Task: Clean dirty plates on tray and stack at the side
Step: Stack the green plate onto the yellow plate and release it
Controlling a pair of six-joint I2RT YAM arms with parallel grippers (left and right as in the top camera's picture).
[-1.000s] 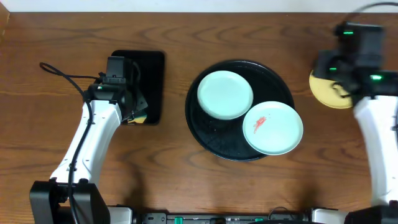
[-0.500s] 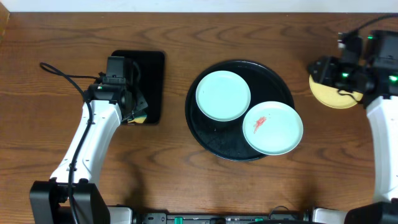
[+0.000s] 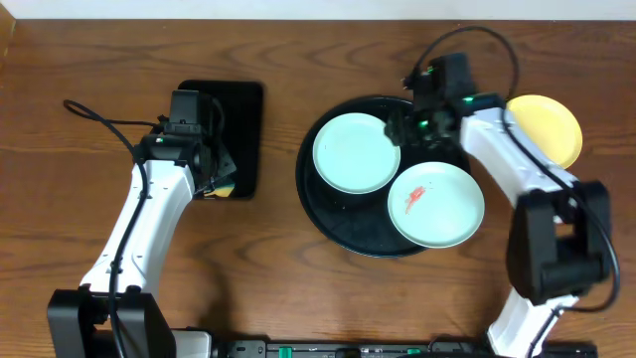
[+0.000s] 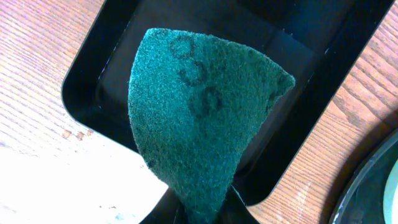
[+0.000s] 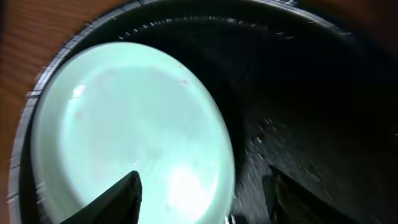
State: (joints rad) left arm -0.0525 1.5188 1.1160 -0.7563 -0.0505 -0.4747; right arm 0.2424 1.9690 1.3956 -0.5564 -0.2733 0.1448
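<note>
Overhead shows right jaws moved from yellow plate to tray.

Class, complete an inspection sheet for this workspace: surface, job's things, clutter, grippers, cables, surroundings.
Surface: wooden table.
Job's things: round black tray holds a clean-looking mint plate and a red-smeared mint plate; yellow plate on the table to its right.
Clutter: rectangular black tray, left.
Grippers: left gripper shut on green scouring pad; right gripper open over the clean-looking plate.
Cables: left arm's cable, right arm's cable, both black.
Surroundings: pale strip beyond the far edge.
</note>
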